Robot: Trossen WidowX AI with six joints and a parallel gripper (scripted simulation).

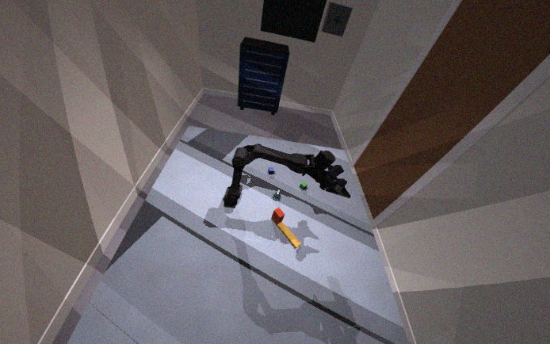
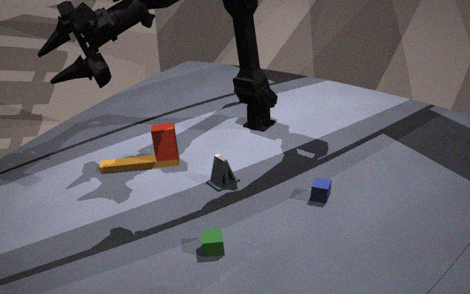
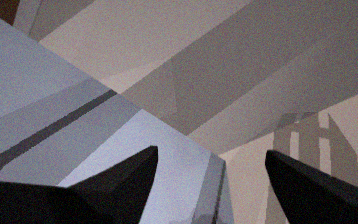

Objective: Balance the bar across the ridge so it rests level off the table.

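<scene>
The orange bar (image 1: 288,234) (image 2: 127,164) lies flat on the table. A red block (image 1: 277,215) (image 2: 165,143) stands upright on the bar's end nearer the ridge. The ridge (image 1: 276,196) (image 2: 218,173) is a small grey stand with a narrow pale top. It stands apart from the bar, with nothing on it. My gripper (image 2: 45,69) (image 3: 210,154) is open and empty, its black fingers well apart. It hangs high above the table, beyond the bar's far end from the ridge in the exterior view. The wrist view shows neither bar nor ridge.
A green cube (image 1: 303,185) (image 2: 212,242) and a blue cube (image 1: 271,170) (image 2: 321,190) lie on the table on the ridge's other side from the bar. The arm's base (image 1: 231,198) (image 2: 259,116) stands behind the ridge in the exterior view. Dark shadows cross the table.
</scene>
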